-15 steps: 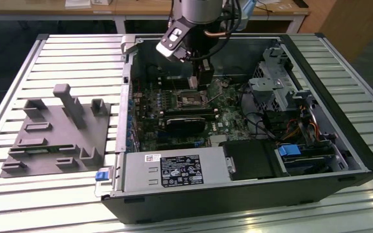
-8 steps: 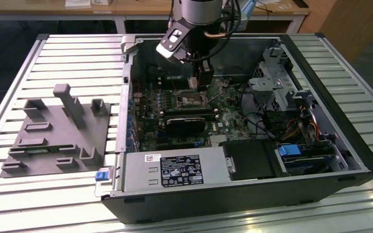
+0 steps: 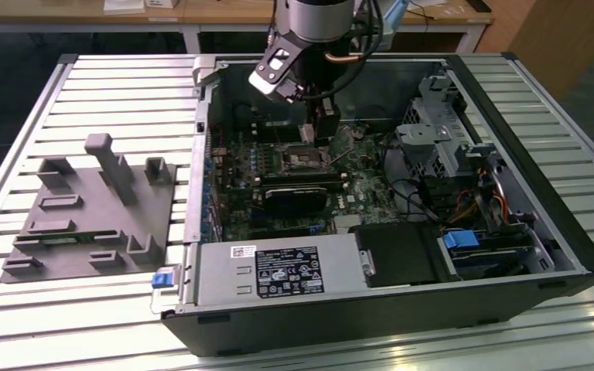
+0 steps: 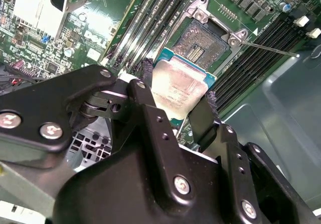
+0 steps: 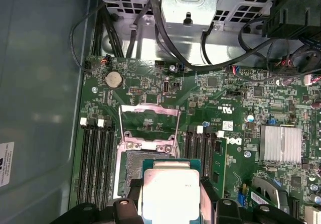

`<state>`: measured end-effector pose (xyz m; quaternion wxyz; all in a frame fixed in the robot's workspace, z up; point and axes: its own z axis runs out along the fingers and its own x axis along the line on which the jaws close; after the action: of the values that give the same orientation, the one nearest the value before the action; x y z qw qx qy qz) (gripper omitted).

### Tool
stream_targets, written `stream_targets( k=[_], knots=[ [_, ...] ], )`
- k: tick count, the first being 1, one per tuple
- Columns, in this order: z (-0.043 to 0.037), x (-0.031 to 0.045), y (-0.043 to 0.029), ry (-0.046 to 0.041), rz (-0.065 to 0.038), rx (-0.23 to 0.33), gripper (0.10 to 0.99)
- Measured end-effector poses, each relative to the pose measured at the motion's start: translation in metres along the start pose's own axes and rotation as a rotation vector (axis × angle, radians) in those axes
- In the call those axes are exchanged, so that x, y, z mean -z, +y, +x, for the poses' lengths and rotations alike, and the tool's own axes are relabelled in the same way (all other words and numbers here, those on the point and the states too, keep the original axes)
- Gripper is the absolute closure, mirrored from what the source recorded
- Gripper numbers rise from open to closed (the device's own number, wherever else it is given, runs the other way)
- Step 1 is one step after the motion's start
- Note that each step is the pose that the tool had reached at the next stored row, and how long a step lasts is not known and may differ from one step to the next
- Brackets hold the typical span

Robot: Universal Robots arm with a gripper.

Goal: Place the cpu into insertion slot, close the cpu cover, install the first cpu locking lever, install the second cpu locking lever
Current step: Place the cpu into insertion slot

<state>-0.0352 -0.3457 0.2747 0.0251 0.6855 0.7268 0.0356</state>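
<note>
Item: cpu [image 4: 181, 86], one, in my keeping. My gripper [image 4: 178, 91] is parted to the chip's width and no wider. Its two fingers [image 4: 146, 77] are pressed on opposite edges of the chip, and the dull metal top faces the wrist cameras. Location: just beside the insertion slot [image 4: 201, 42], on the side away from the hinge, not yet seated. In the first wrist view the cpu [image 5: 170, 191] covers the slot's near rim, and how high it hangs above the board I cannot tell. Insertion slot [image 5: 131, 166]: open, dark centre exposed. Cpu cover [image 5: 149, 109]: swung back past the slot's hinge side. Locking lever [image 4: 271, 49]: a thin metal rod angled out from a corner of the slot, not engaged. Memory slots [image 5: 95, 158]: long and black, flanking the slot on both sides. Exterior view: my gripper [image 3: 324, 133] sits low inside the computer case [image 3: 380, 323], close above the slot [image 3: 305, 154]. Handling, by my judgement: light, thin and rigid, with a smooth lid that offers little friction. The underside contacts and the slot's pins are easily damaged. It is best gripped by the green board edges, as it is now, kept level, never squeezed across the lid, and never dragged over the slot.
</note>
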Motion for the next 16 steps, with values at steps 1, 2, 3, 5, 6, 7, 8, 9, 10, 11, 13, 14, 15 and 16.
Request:
stream_targets(
  k=[1,2,3,5,6,7,8,9,10,11,13,14,15,16],
  knots=[
    [0.0000,-0.0003,0.0000,0.0000,0.000,0.000,0.549],
    [0.0000,-0.0006,0.0000,0.0000,0.000,0.000,0.549],
    [0.0000,-0.0009,-0.0001,0.0000,0.000,0.000,0.549],
    [0.0000,-0.0016,-0.0001,0.0001,0.000,0.000,0.549],
    [0.0000,-0.0019,-0.0002,0.0000,0.000,0.000,0.549],
    [0.0000,-0.0022,-0.0002,0.0001,0.000,0.000,0.549],
    [0.0000,-0.0025,-0.0002,0.0001,0.000,0.000,0.549],
    [0.0000,-0.0028,-0.0002,0.0000,0.000,0.000,0.549],
    [0.0000,-0.0031,-0.0003,0.0000,0.000,0.000,0.549],
    [0.0000,-0.0034,-0.0003,0.0000,0.000,0.000,0.549],
    [0.0000,-0.0039,-0.0003,0.0000,0.000,0.000,0.549],
    [0.0000,-0.0042,-0.0004,0.0000,0.000,0.000,0.549],
    [0.0000,-0.0045,-0.0004,0.0000,0.000,0.000,0.549],
    [-0.0001,-0.0048,-0.0004,0.0000,0.000,0.000,0.549]
  ],
)
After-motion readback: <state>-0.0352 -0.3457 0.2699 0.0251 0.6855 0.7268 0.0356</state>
